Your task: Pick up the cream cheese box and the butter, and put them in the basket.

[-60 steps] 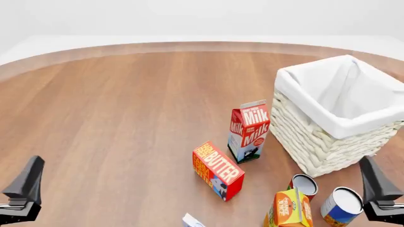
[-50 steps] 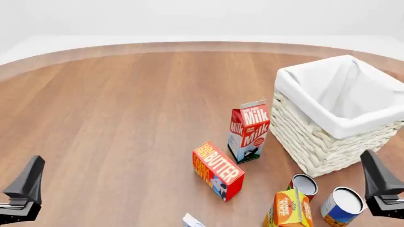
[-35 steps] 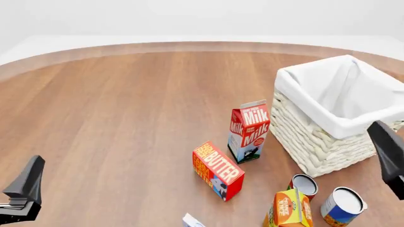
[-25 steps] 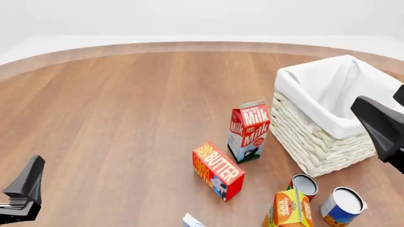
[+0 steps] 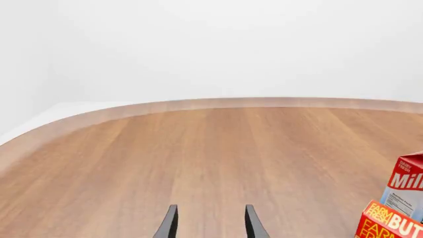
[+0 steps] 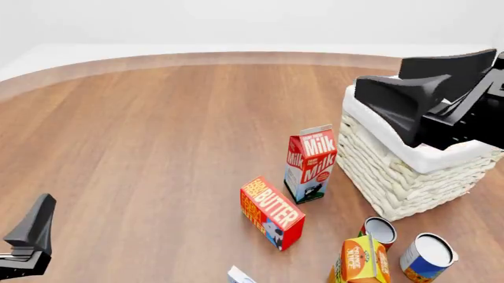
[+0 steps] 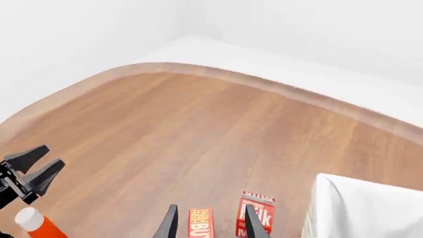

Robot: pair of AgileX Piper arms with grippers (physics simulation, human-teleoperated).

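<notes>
The right gripper [image 6: 378, 88] hangs with fingers apart above the basket [image 6: 393, 171]; the butter [image 6: 272, 212] lies well below it.

The left gripper [image 5: 208, 224] is also spread, holding nothing.

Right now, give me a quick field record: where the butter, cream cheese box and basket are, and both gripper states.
butter: lying on the table, near-left of the milk carton
cream cheese box: only a corner visible at the near edge
basket: right side, nothing seen inside
left gripper: open, holding nothing, low at near left
right gripper: open, holding nothing, raised over the basket
</notes>
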